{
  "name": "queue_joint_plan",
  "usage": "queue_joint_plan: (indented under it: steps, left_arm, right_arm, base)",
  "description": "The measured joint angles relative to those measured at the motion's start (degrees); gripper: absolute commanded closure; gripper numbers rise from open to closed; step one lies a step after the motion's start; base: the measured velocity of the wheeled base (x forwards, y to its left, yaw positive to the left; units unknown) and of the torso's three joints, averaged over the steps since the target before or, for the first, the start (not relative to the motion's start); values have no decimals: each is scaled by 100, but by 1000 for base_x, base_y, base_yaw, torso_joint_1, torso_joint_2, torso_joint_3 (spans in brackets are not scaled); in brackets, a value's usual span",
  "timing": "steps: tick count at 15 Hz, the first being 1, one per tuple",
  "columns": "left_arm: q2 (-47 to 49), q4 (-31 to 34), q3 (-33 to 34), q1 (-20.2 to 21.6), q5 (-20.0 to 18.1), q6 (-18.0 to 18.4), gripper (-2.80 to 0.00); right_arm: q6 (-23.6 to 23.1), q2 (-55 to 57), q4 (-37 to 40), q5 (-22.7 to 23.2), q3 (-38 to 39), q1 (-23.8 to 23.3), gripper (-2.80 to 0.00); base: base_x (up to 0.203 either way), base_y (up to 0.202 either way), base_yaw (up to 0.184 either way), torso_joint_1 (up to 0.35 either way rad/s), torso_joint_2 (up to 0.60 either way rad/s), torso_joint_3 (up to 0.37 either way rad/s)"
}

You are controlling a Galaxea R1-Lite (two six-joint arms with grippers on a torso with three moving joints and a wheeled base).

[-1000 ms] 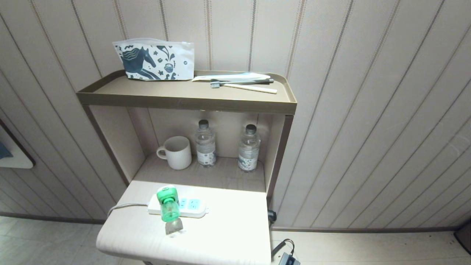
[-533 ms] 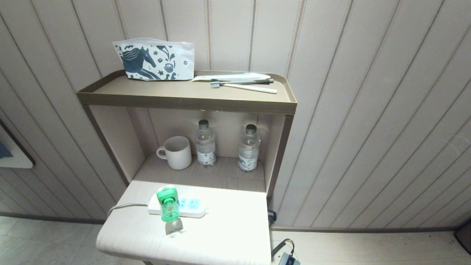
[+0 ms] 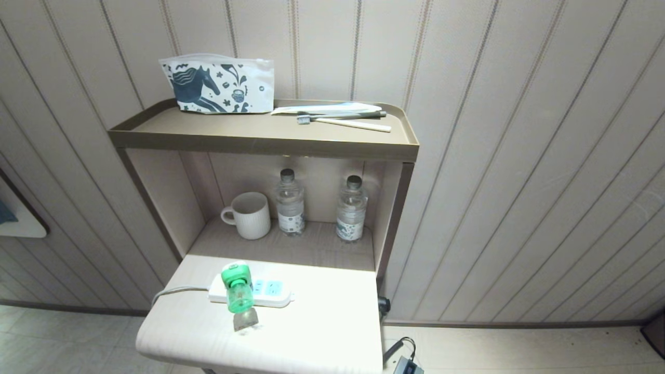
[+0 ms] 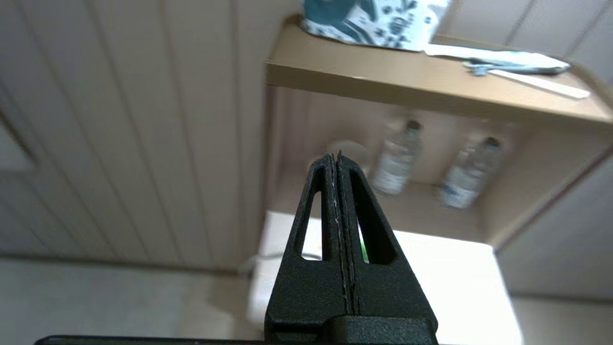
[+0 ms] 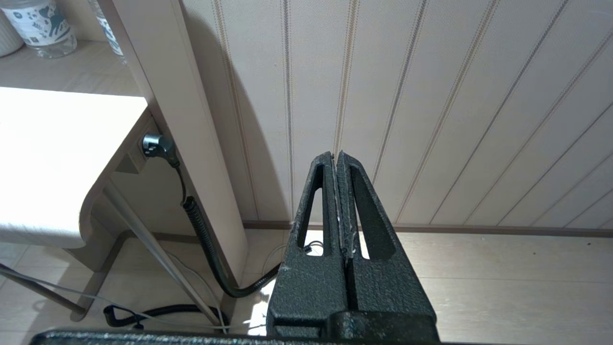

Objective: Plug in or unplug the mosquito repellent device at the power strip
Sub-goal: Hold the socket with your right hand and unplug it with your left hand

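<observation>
The mosquito repellent device (image 3: 237, 288), green-topped with a translucent green bottle, stands plugged into the left end of the white power strip (image 3: 270, 291) on the pale lower table (image 3: 322, 332). Neither arm shows in the head view. My left gripper (image 4: 335, 155) is shut and empty, held out in the air short of the table's near left part; the device is almost wholly hidden behind its fingers, only a green sliver (image 4: 364, 249) showing. My right gripper (image 5: 335, 154) is shut and empty, parked low to the right of the table, facing the wall.
A white mug (image 3: 249, 214) and two clear water bottles (image 3: 290, 202) (image 3: 351, 209) stand in the niche behind the strip. A patterned pouch (image 3: 218, 85) and toothbrushes (image 3: 343, 120) lie on the brown top shelf (image 3: 260, 137). A black corrugated cable (image 5: 206, 239) hangs at the table's right side.
The head view is unchanged over the last second: the device, the strip and the shelf items all stay put, and no arm has entered it.
</observation>
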Motion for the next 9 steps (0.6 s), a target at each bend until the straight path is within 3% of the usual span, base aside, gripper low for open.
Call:
queue_joint_plan:
  steps: [2, 4, 7, 9]
  left_arm:
    - [1379, 1521, -1689, -643, -149, -762, 0]
    - [2621, 3003, -2864, -1449, -367, -1684, 0]
    - [4272, 4362, -3477, -2361, -776, -2847, 0]
    - [5154, 4335, -3511, -2553, -1005, -3304, 0]
  right_arm:
    - [0, 0, -6, 0, 0, 0, 0]
    - [0, 0, -20, 0, 5, 0, 0]
    - [2, 0, -38, 2, 11, 0, 0]
    - [2, 0, -38, 5, 16, 0, 0]
  base:
    - [0, 0, 0, 0, 0, 0]
    - [0, 0, 0, 0, 0, 0]
    - [0, 0, 0, 0, 0, 0]
    - [0, 0, 0, 0, 0, 0]
